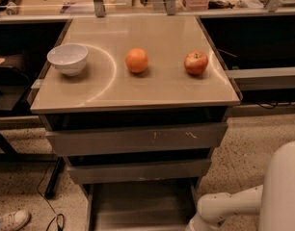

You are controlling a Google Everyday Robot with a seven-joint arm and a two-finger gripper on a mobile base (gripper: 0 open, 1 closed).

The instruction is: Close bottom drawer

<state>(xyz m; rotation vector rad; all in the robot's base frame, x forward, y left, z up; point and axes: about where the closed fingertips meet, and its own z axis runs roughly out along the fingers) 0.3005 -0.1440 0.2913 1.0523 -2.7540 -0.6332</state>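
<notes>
The bottom drawer (pixel 140 203) is pulled out at the foot of the cabinet, a shallow grey tray running to the lower edge of the camera view. Above it are the middle drawer (pixel 138 171) and the wide top drawer (pixel 138 138) with scratch marks, both nearly pushed in. My white arm (pixel 224 207) reaches in from the lower right, next to the open tray's right side. The gripper lies below the picture's edge and is out of view.
On the cabinet top (pixel 109 88) stand a white bowl (pixel 68 58), an orange (pixel 137 60) and a red apple (pixel 195 63). My white body (pixel 285 186) fills the lower right corner. A shoe (pixel 10 220) and a cable (pixel 53 220) lie on the floor at lower left.
</notes>
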